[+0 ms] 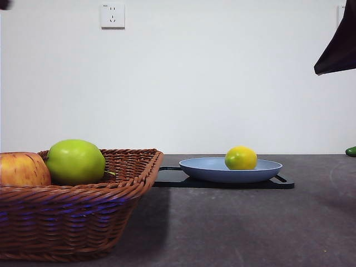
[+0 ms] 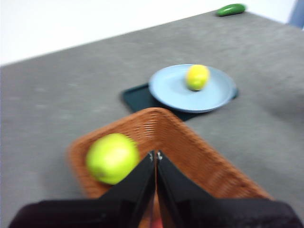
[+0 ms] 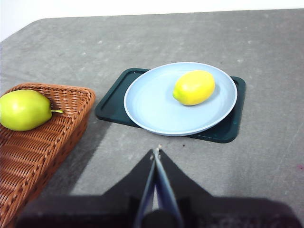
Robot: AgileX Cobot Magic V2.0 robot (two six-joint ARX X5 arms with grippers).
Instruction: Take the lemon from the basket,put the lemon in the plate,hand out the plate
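- Right now my right pincer (image 3: 156,154) is clenched with nothing between its jaws, hanging above bare table (image 3: 266,57) short of the plate (image 3: 152,111).
- From that pincer, the plate lies at twelve o'clock, resting on a flat black tray (image 3: 110,102).
- Inside the plate sits the lemon (image 3: 194,87), toward one o'clock from my jaws, touching nothing but the plate.
- Out at nine to ten o'clock is the basket (image 3: 28,156), holding a green apple (image 3: 24,109).
- My left pincer (image 2: 156,155) is likewise clenched and empty, poised over the basket's inside; that picture is blurred, so how near it hangs to the wicker I cannot tell.
- Seen from the front, a red-yellow apple (image 1: 22,169) sits against the green one, and a small green thing (image 1: 351,151) lies at the far right edge.
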